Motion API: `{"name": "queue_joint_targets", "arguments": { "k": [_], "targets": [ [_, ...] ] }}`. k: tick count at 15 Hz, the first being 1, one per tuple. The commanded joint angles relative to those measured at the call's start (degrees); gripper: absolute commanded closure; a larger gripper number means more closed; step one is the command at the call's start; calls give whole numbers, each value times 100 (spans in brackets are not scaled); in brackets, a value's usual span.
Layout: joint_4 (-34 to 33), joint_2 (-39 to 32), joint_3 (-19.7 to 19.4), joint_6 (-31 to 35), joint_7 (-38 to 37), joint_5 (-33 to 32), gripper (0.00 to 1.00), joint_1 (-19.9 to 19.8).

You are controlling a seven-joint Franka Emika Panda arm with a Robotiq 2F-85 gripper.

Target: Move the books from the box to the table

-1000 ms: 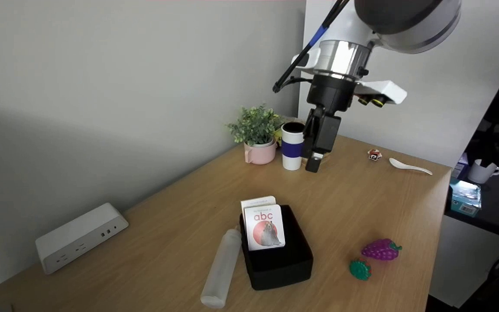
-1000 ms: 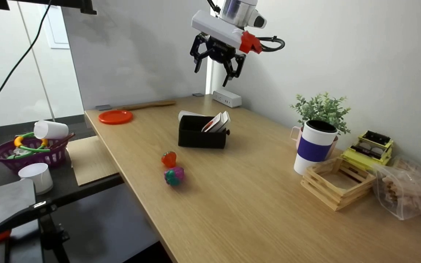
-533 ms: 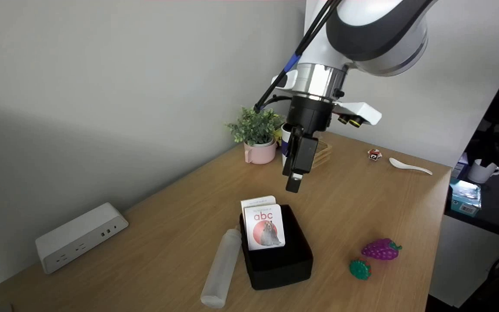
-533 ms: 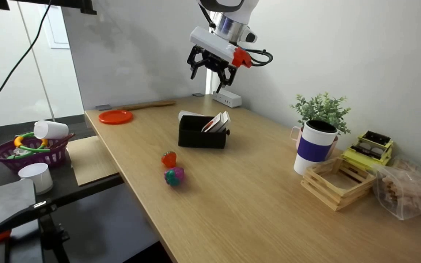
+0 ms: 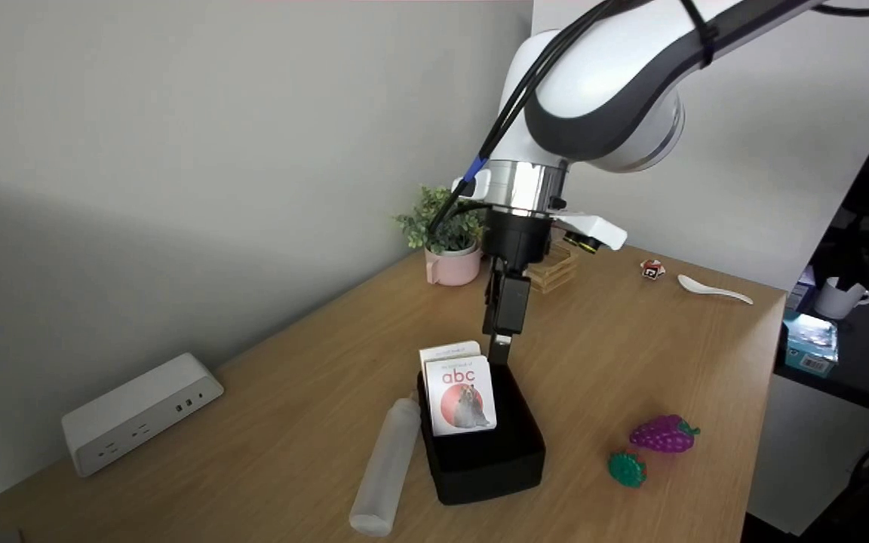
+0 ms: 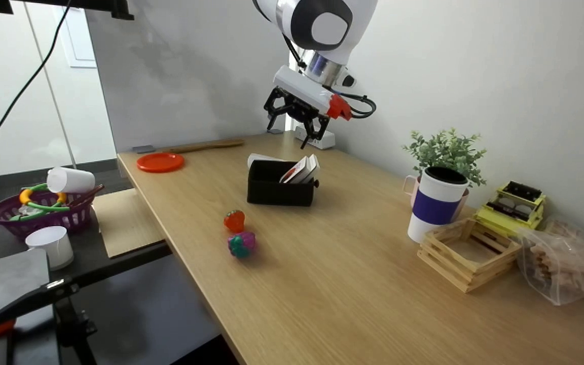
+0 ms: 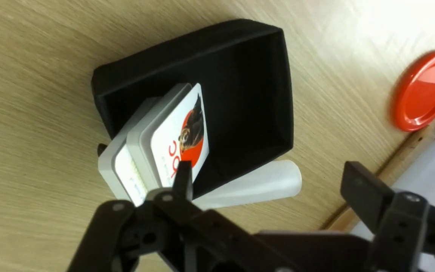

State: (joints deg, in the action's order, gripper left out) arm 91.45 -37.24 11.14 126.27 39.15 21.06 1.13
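The black two-fingered gripper (image 6: 287, 136) hangs with its fingers spread wide; below the fingers — both tilted, inside the low black rectangular box (image 5: 491, 479) — stand the white square abc booklet (image 5: 462, 396) with its red-pink circle and, behind it, another white square booklet (image 5: 449, 350); lower than the fingers too, a translucent white cylindrical bottle (image 5: 387, 471) lies beside the box on the light-brown wood-grain tabletop (image 5: 291, 452).

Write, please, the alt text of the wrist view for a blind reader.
Two small white books lean in a black box on a wooden table. The open gripper spans the picture's bottom; a white cylinder lies beside the box, a red plate farther right.
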Motion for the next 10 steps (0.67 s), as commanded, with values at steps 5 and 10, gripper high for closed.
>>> {"name": "queue_joint_targets", "arguments": {
  "k": [5, 10],
  "targets": [
    [-477, -456, 117, -338, -68, -385, 0, -132],
    [-452, -412, 132, -313, -2, -401, 0, -174]
  ]
}}
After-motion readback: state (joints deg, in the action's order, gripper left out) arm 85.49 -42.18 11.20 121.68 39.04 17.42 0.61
